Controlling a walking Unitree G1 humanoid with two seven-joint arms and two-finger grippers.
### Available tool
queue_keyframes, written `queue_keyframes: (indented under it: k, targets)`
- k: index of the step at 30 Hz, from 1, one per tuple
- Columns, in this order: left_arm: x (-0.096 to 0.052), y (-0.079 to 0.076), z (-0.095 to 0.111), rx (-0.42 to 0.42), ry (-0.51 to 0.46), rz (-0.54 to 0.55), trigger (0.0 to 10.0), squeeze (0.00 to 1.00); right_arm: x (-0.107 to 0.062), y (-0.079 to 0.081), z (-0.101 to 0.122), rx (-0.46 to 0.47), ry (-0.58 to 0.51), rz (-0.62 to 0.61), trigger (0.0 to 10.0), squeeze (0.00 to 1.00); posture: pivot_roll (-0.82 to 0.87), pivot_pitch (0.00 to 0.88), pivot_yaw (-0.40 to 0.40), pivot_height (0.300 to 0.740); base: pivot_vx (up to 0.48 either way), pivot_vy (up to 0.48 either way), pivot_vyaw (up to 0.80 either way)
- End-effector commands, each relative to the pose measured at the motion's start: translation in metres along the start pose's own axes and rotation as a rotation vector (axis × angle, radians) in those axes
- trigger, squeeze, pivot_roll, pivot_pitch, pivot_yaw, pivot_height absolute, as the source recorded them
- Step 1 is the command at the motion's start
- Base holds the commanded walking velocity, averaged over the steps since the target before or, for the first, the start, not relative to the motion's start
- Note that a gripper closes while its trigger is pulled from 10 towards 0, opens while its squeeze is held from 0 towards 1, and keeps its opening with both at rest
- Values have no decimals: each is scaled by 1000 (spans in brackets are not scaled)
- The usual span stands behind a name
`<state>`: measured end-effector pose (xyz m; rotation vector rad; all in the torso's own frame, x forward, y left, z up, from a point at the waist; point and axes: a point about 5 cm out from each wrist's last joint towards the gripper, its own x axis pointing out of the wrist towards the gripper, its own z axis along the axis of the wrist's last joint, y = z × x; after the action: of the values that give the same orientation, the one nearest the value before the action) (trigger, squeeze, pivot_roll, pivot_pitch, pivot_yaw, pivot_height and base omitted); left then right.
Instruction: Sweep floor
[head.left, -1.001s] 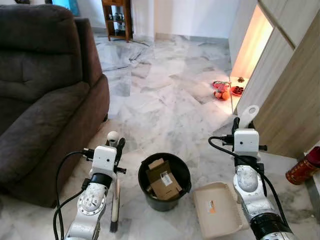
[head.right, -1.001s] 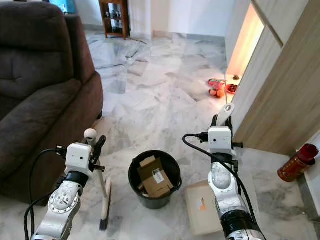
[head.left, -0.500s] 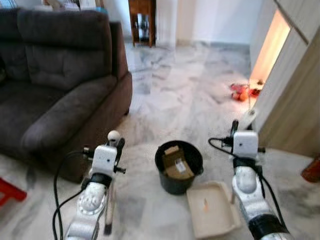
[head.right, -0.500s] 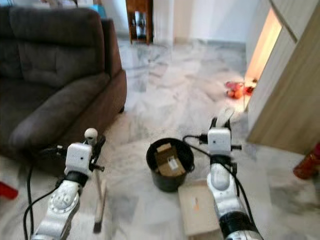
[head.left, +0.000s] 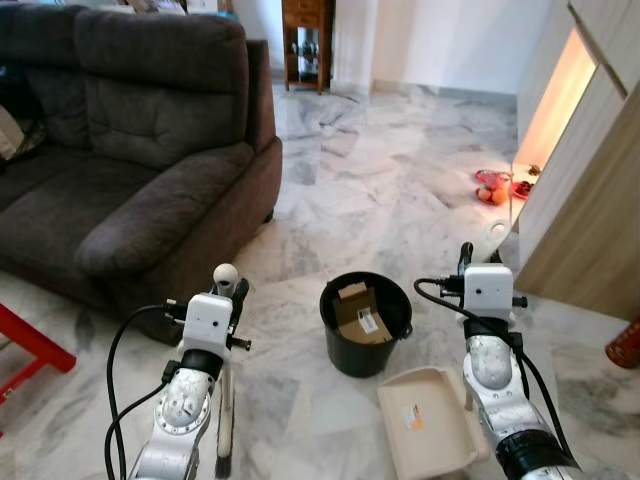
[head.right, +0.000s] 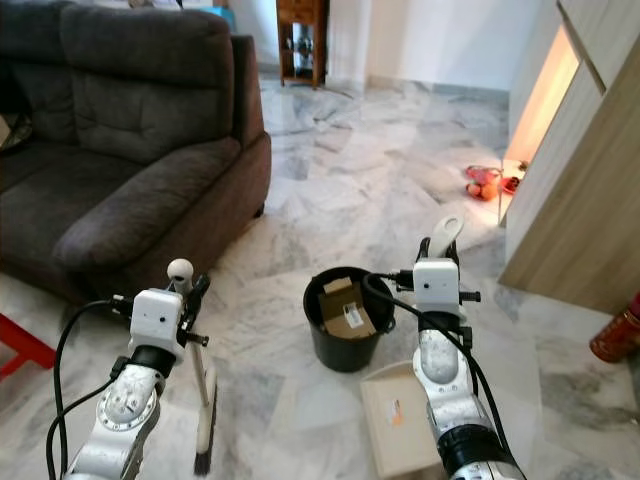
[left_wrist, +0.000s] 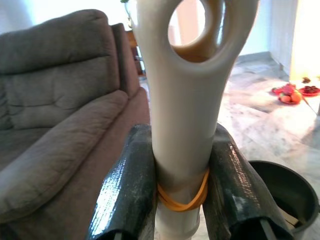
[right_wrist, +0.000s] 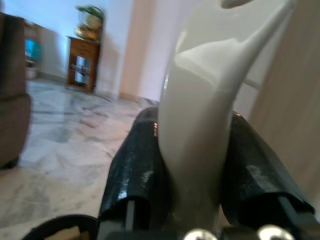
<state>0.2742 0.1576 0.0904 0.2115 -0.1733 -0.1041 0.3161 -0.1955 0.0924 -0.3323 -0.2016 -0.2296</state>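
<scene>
Open marble floor (head.left: 380, 180) is stretching ahead between sofa (head.left: 130, 160) and wooden cabinet (head.left: 590, 200); left hand (left_wrist: 180, 187) is grasping the broom (head.left: 226, 400), right hand (right_wrist: 197, 172) the dustpan (head.left: 430, 435), black bin (head.left: 365, 322) standing between.

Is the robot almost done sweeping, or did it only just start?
Looks early. The left pincer grips the broom, and the right pincer grips the dustpan, which looks empty. The black bin between them already holds cardboard. No dirt pile shows on the marble floor, so I can't tell how much sweeping is left.
</scene>
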Motion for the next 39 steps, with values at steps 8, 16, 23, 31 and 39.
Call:
queue_keyframes:
  k: [8,16,23,31,39]
  targets:
    - [7,2,10,30,-42,-4,10000,0,5,1,3,23,5,-2,10000,0,112,21,-4,740,0,0,-800]
    - [7,1,9,47,-40,-16,10000,0,5,1,0,17,24,-5,10000,0,113,19,-2,740,0,-191,-800]
    - [8,0,9,41,-40,-16,10000,0,5,0,-2,16,34,-9,10000,0,112,15,1,740,0,-201,-800]
    - [8,0,10,38,-42,-17,10000,0,6,1,-3,17,40,-7,10000,0,115,9,-1,740,0,0,-800]
    - [9,-1,10,36,-43,-16,10000,0,5,2,-3,18,43,-7,10000,0,109,10,0,740,0,0,-800]
